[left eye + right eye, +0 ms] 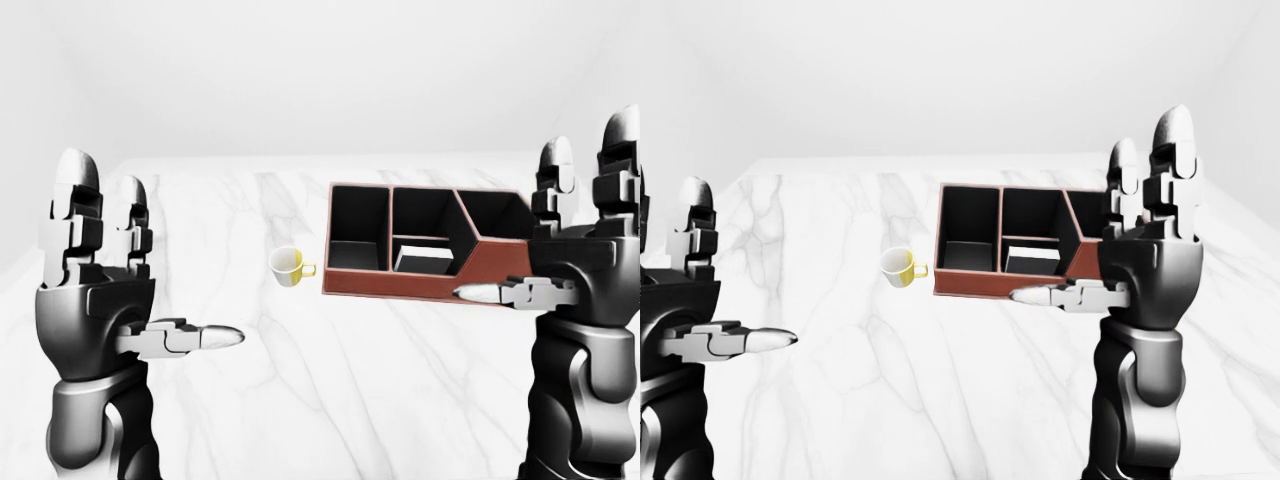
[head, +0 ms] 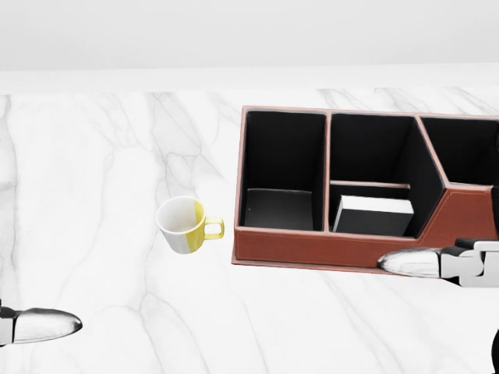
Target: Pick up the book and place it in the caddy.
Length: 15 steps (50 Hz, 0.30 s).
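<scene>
A brown caddy [image 2: 312,248] with black compartments stands on the white marble table [image 2: 93,171], right of centre in the head view. A dark book with a white page edge [image 2: 373,216] rests inside the caddy's small middle compartment. My left hand [image 1: 150,260] is raised at the left of the left-eye view, fingers upright and spread, thumb pointing right, open and empty, well left of the caddy. My right hand [image 1: 1090,210] is raised in front of the caddy's right part, fingers upright, thumb pointing left across the caddy's near wall, open and empty.
A white and yellow cup [image 2: 183,224] stands upright just left of the caddy. The table's far edge [image 2: 234,78] runs along the top of the head view, with a plain pale wall behind it.
</scene>
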### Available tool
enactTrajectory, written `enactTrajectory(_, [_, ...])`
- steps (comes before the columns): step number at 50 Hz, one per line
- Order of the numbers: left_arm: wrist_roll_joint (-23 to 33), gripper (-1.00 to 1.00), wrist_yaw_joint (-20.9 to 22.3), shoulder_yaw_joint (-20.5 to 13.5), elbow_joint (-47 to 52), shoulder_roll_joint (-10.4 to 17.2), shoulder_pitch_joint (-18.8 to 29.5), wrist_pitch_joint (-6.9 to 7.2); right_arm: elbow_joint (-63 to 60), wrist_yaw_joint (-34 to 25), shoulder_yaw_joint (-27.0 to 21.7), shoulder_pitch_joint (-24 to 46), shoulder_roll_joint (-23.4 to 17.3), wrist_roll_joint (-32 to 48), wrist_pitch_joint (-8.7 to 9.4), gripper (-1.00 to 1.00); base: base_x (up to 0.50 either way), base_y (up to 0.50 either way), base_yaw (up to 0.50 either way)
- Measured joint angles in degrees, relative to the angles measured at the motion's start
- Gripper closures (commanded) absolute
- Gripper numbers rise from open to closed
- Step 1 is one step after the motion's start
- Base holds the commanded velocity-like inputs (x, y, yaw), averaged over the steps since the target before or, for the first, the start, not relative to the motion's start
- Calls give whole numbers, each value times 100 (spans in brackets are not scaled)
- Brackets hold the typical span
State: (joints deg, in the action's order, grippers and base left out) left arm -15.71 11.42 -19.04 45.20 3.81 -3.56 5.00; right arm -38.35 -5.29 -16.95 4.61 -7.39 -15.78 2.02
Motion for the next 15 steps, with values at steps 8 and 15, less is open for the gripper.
enactTrajectory(8, [-220,-100,5,-130,172,-46,-83,0,-551,176,-359,43,-154,-629,298,-100,0,0,0])
enactTrajectory(15, [-471,-100,42,-270,363,-117,-225,0,-926,349,-658,57,-316,-1177,298,-100,0,0,0])
